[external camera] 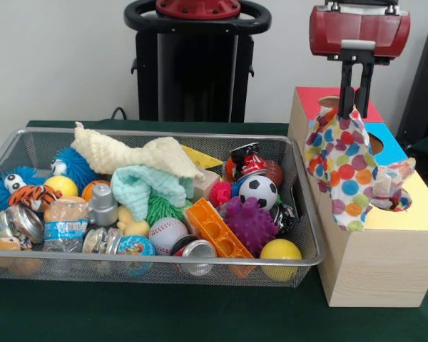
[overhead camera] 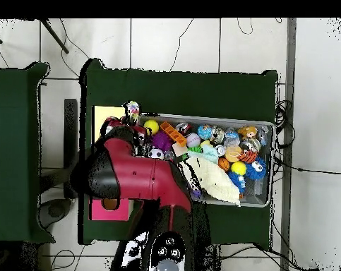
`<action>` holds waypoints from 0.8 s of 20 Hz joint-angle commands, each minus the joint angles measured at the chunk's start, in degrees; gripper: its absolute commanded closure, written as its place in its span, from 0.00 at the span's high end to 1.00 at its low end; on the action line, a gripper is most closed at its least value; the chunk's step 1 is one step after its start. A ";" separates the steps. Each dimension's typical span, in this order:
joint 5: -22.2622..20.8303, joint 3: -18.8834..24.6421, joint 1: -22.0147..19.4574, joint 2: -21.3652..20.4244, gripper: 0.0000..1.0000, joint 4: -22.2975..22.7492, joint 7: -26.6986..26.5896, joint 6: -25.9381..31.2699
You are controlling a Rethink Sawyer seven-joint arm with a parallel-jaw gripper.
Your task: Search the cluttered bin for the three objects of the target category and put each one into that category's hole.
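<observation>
Gripper (external camera: 356,100) holding polka-dot cloth (external camera: 346,167) above wooden box (external camera: 374,235)
Wire bin (external camera: 28,146) of toys sits at the box's 9 o'clock.

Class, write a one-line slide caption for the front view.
Gripper holds a polka-dot cloth above the wooden box, beside a toy-filled wire bin.
</observation>
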 commanded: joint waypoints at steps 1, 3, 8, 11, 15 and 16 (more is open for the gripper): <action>4.82 -5.28 3.19 0.12 0.00 -3.44 15.03 5.48; 6.00 -6.27 4.61 0.76 0.00 -3.96 15.51 5.73; 9.35 -8.90 7.94 4.06 0.00 -5.16 16.61 4.14; 11.63 -11.48 10.84 6.02 0.00 -6.42 17.72 4.57; 14.05 -11.47 12.02 7.67 0.00 -5.68 17.86 2.89; 14.29 -10.49 11.21 7.37 0.00 -4.90 17.14 2.24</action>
